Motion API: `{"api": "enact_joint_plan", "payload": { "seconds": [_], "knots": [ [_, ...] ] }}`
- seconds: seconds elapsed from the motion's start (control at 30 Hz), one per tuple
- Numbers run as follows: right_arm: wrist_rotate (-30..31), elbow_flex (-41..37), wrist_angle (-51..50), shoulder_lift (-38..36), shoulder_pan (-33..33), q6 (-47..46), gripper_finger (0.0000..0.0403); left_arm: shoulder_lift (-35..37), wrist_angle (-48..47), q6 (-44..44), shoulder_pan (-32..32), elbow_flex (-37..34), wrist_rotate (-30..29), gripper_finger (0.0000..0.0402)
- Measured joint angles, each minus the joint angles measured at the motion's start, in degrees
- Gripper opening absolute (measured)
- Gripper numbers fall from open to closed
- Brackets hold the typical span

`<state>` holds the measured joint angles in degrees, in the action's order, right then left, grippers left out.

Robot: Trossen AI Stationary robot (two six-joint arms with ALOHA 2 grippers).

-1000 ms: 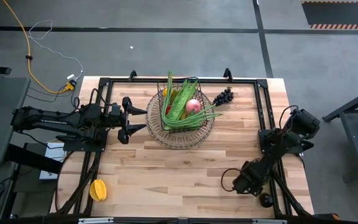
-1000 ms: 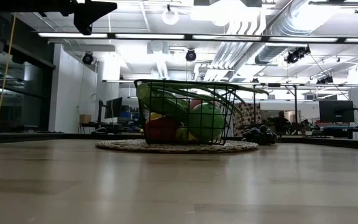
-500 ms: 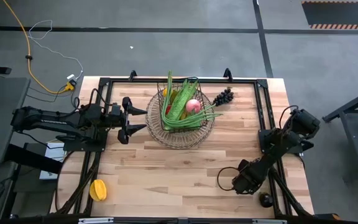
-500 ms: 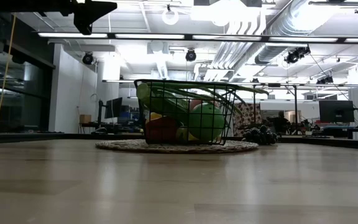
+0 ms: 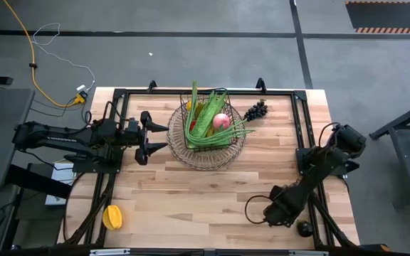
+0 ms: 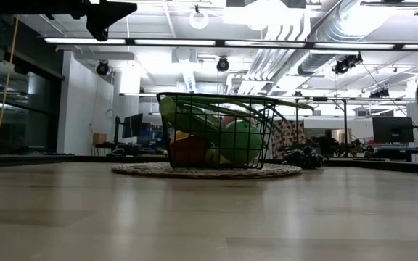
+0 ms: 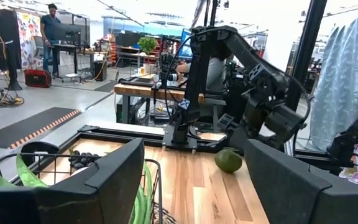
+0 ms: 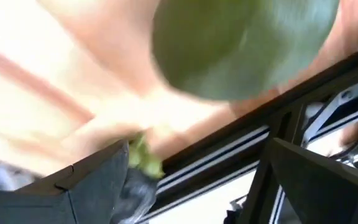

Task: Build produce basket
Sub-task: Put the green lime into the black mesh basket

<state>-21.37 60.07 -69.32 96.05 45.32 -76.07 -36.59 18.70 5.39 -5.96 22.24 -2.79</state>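
Observation:
The dark wire basket [image 5: 206,132] stands at the table's far middle on a round woven mat [image 6: 206,171]. It holds produce: long green beans [image 5: 219,134], a pink apple [image 5: 221,121], green and red fruit [image 6: 239,142]. Dark grapes [image 5: 255,112] lie on the table by its right side. An avocado [image 5: 304,229] lies near the table's near right corner. My right gripper [image 5: 280,215] hangs open just left of it, tilted down, with nothing between its fingers [image 8: 191,180]. My left gripper [image 5: 156,135] waits open and level, left of the basket.
A yellow fruit [image 5: 112,217] lies near the table's near left corner. A black frame [image 5: 301,128] runs along the table's edges. The wood between the basket and the near edge [image 5: 198,199] is bare. Cables lie on the floor at far left [image 5: 48,64].
My right gripper has risen and drifted a little toward the table's left edge, away from the avocado, turning somewhat as it went. The avocado has stayed on the table.

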Motion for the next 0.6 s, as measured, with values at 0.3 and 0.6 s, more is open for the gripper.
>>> {"api": "enact_joint_plan", "payload": {
  "seconds": [0.3, 0.6],
  "knots": [
    [6.1, 3.9, -0.6, 0.0, -0.1, -13.9, 0.0375, -0.1, 0.0, 0.3, 0.0, 0.0, 0.2, 0.0266],
    [14.2, 3.9, -0.2, -1.9, -1.1, -26.3, 0.0375, -0.1, 0.2, -0.5, 0.0, 0.0, 0.2, 0.0266]
  ]
}}
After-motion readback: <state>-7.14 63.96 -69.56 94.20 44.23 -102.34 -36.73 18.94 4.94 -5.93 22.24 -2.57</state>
